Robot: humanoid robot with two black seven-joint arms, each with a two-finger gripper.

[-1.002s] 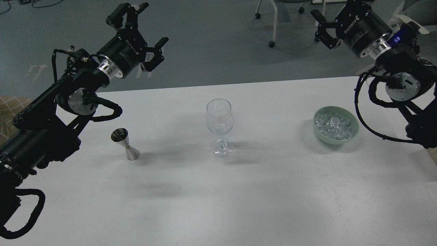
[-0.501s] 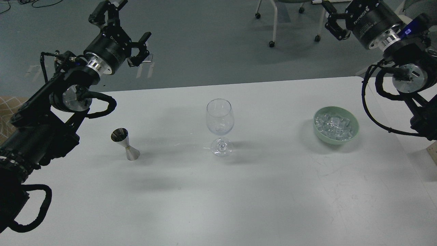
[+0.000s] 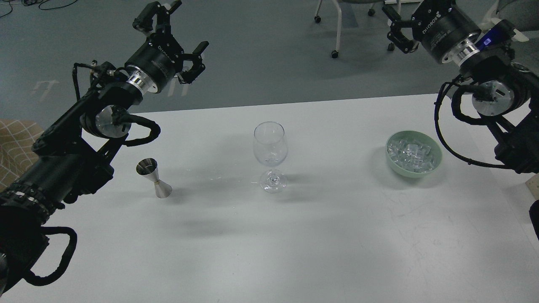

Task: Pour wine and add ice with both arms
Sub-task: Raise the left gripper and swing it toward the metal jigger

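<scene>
My left gripper (image 3: 179, 31) hangs high over the far left edge of the table (image 3: 328, 235), fingers spread wide apart and holding nothing. Below it and nearer to me stands the small metal measuring cup (image 3: 153, 177), upright on the table, well apart from the fingers. I can't make out any liquid inside it from this angle.

To the right of that gripper and lower down, the wine glass (image 3: 270, 155) stands upright near the middle of the table — its bowl looks clear, and whether any wine sits in it I cannot tell.

My right gripper (image 3: 398, 25) is raised at the top right, beyond the table's far edge. Only its lower finger shows clearly, the other runs up against the edge of the view, so I cannot tell whether it is spread or closed; nothing shows in its grasp.

Below that gripper and closer to me sits the green bowl (image 3: 436, 162) — the ice (image 3: 410, 153) lies heaped in it as clear cubes. The bowl rests on the table, well apart from the gripper above it.
</scene>
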